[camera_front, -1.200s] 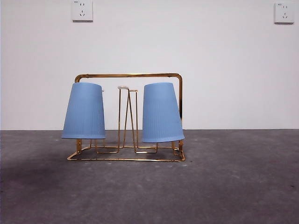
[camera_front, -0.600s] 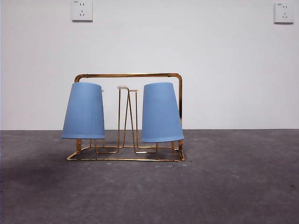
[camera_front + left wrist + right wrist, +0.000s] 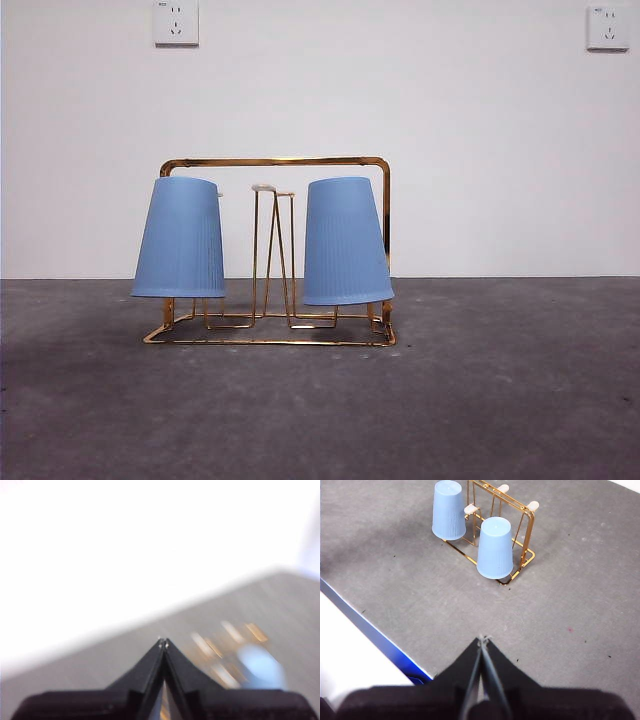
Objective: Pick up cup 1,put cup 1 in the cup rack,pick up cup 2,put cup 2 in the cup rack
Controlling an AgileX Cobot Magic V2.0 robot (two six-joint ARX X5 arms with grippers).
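- The cup rack (image 3: 275,250) stands at the middle of the front view on the grey counter (image 3: 500,400), its gold frame upright and its base flat on the surface.
- Two blue cups hang upside down on its prongs: the left cup (image 3: 181,238) at the left end of the frame, the right cup (image 3: 346,242) at the right end, leaning a little.
- Between them two bare white-tipped prongs (image 3: 265,188) rise.
- The right claw (image 3: 483,639) hovers high over the counter, well apart from the rack, jaws pressed together and holding nothing.
- The left claw (image 3: 163,641) is likewise closed tip to tip and empty; its view is blurred, with the rack and a cup only smears at lower right.
- Two wall sockets (image 3: 176,21) sit in the upper corners of the front view.
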